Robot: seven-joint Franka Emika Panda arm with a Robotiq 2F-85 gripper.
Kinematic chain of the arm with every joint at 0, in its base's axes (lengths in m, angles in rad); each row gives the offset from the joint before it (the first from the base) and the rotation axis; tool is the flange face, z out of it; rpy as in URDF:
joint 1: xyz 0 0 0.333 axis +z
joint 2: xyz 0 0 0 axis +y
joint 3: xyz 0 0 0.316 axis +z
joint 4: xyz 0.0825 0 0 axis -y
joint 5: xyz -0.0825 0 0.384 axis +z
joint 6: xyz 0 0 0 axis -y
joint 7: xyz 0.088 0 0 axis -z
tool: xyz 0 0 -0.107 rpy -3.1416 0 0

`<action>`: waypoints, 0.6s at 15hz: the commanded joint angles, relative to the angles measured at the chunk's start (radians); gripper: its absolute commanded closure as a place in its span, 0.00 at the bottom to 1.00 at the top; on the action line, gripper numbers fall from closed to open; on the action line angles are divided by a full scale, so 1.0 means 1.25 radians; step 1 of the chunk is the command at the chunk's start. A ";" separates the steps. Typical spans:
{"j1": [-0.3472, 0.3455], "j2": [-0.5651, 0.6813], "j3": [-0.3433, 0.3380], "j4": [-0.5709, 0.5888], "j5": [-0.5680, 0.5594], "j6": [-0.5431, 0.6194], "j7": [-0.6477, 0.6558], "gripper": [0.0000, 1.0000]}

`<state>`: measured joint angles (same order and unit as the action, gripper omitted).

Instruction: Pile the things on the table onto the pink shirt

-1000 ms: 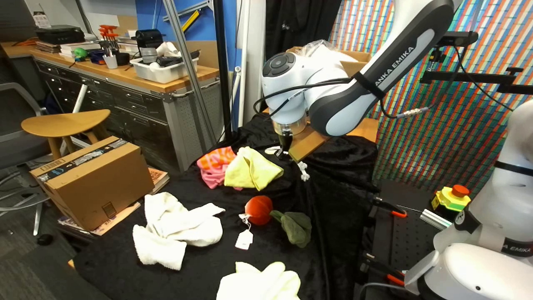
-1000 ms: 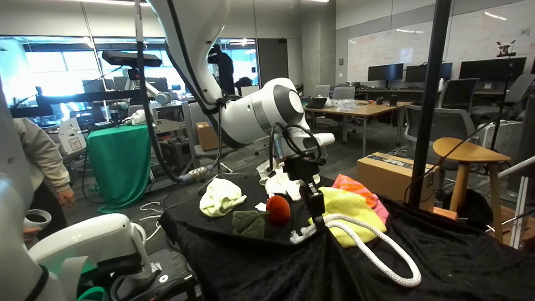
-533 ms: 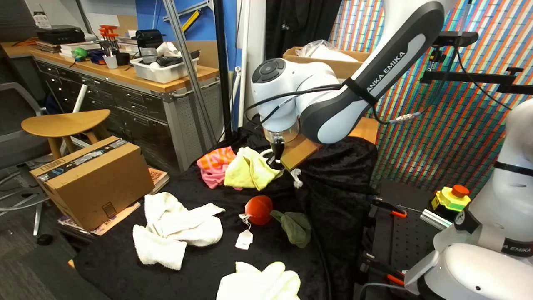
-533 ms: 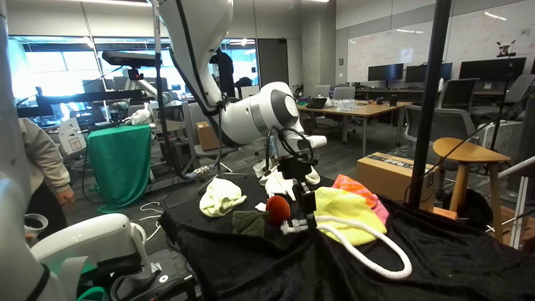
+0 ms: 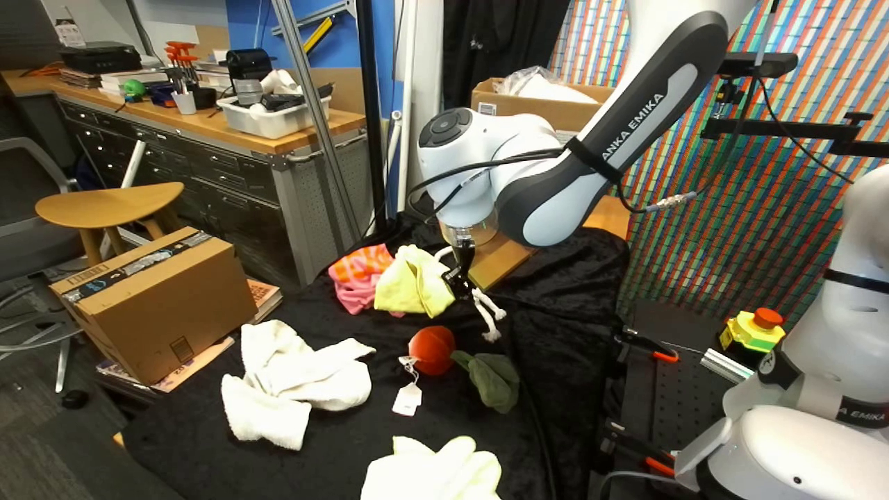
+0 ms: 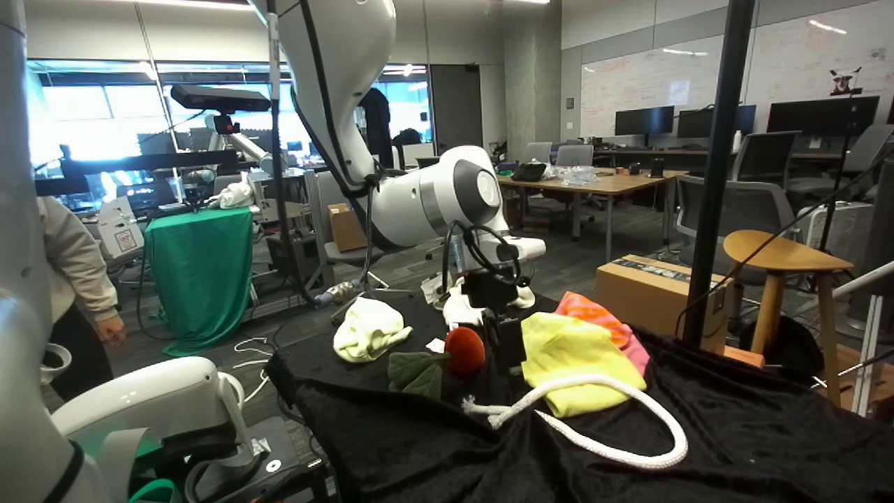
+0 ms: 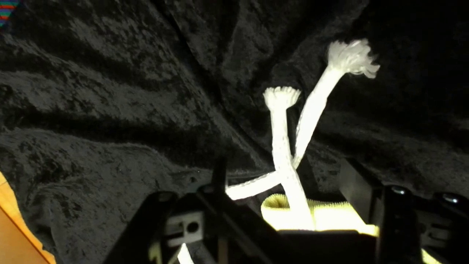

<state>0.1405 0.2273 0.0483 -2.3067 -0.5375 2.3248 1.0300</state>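
My gripper stands open, low beside the yellow-green cloth. The white rope loop runs loose between the spread fingers, its frayed ends crossing in the wrist view. Part of the loop overlaps the yellow-green cloth's near edge in an exterior view; the rest is on the black-topped table. Beneath that cloth's far side, the pink shirt shows partly. Both exterior views show the red ball with a white tag, the dark green cloth, the pale yellow cloth and a white cloth.
A wooden block lies behind the gripper. A black pole rises past the pink shirt's side. On some books beside the table is a cardboard box. Tools and an emergency stop sit on a black perforated board near the robot base.
The gripper has shifted toward the yellow-green cloth and come lower, carrying the rope, then opened. The rope has dropped free, and its two ends now lie crossed.
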 commanded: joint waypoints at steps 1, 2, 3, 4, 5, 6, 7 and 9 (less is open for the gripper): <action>0.008 -0.028 0.001 -0.010 0.057 -0.011 -0.037 0.00; 0.007 -0.040 0.008 -0.018 0.091 -0.015 -0.052 0.00; 0.009 -0.049 0.012 -0.024 0.117 -0.017 -0.064 0.00; 0.010 -0.062 0.021 -0.030 0.155 -0.021 -0.083 0.00; 0.012 -0.075 0.030 -0.036 0.194 -0.026 -0.100 0.00; 0.010 -0.091 0.043 -0.044 0.250 -0.026 -0.134 0.00; 0.010 -0.105 0.055 -0.049 0.302 -0.034 -0.165 0.00; 0.016 -0.138 0.076 -0.058 0.395 -0.054 -0.218 0.00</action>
<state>0.1504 0.1468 0.1138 -2.3394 -0.1804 2.2964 0.8530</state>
